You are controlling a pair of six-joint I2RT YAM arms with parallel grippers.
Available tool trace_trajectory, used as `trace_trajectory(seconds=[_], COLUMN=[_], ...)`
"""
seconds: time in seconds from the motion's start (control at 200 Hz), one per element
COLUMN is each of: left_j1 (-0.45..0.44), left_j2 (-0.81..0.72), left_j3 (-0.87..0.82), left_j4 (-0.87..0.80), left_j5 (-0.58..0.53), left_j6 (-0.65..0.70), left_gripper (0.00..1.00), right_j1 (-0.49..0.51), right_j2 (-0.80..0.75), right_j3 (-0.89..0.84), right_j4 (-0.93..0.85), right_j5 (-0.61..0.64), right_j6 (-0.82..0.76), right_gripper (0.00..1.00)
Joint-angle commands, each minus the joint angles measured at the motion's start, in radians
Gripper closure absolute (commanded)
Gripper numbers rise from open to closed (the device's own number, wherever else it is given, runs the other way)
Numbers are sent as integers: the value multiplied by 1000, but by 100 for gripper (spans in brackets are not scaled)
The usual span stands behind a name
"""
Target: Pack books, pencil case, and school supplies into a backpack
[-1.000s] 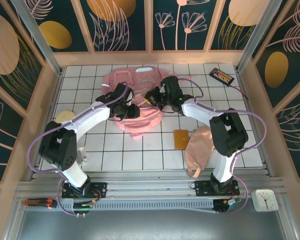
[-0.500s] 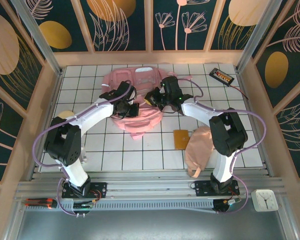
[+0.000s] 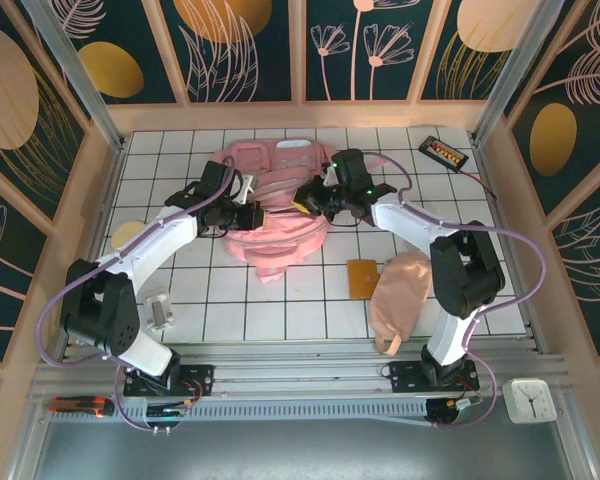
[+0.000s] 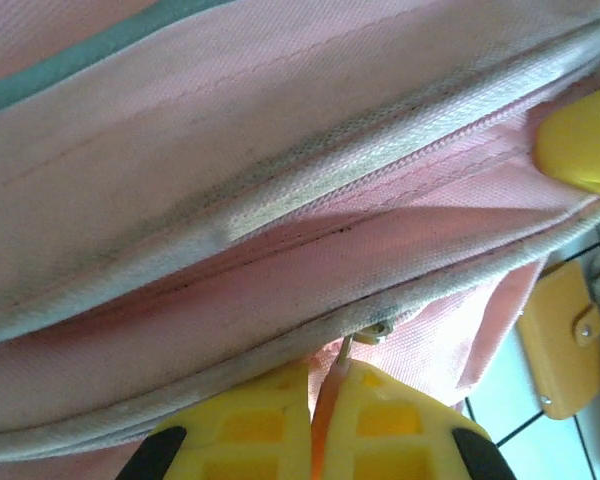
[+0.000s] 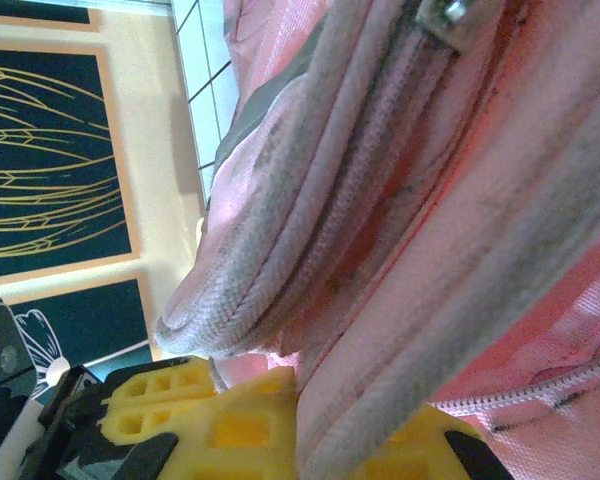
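Note:
The bright pink backpack lies at the back middle of the tiled table. My left gripper is at its left side, shut on the pink zipper pull just below the metal slider. From the right, my right gripper is shut on a fold of the backpack's grey-piped edge. The orange square pad lies on the tiles right of centre, and it also shows in the left wrist view. Beside the pad lies the peach pencil case. The books are out of view.
A black gadget with red marks lies at the back right corner. A pale yellow disc sits at the left wall. A small grey object stands near the left arm's base. Wooden walls enclose the table.
My left gripper has shut on the zipper pull, and its arm has swung out to the left. The right gripper has moved slightly right with the backpack's edge.

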Motion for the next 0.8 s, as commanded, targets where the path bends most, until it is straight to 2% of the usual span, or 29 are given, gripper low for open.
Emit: trace_trajectory(seconds=[0.0,0.08,0.225,0.415,0.495,0.585,0.61,0.635,0.665,0.72,0.796], left_j1=[167,166,165,165,166,154,141,120,92,36,-22], left_j2=[40,46,22,-7,-19,-36,-39,-41,-39,-30,-13], left_j3=[9,21,-9,-59,-86,-108,-109,-104,-91,-60,-47], left_j4=[-149,-130,-61,-83,-63,7,26,39,47,59,124], left_j5=[-367,-307,-77,-133,-86,35,51,56,56,57,101], left_j6=[15,14,-34,-22,-27,-76,-93,-105,-118,-153,-247], left_gripper=[100,100,100,100,100,100,90,69,53,46,43], right_j1=[-226,-261,-234,-206,-205,-199,-194,-189,-181,-164,-132], right_j2=[-116,-99,-61,-37,-35,-42,-44,-47,-52,-54,-53], right_j3=[32,53,83,74,80,80,78,74,69,59,52], right_j4=[-165,-163,-122,-69,-78,-86,-87,-85,-83,-75,-67], right_j5=[84,44,-8,-22,-27,-30,-31,-31,-31,-30,-26], right_j6=[-113,-119,-103,-69,-73,-70,-69,-64,-57,-45,-28], right_gripper=[100,100,100,100,100,100,100,100,100,100,100])
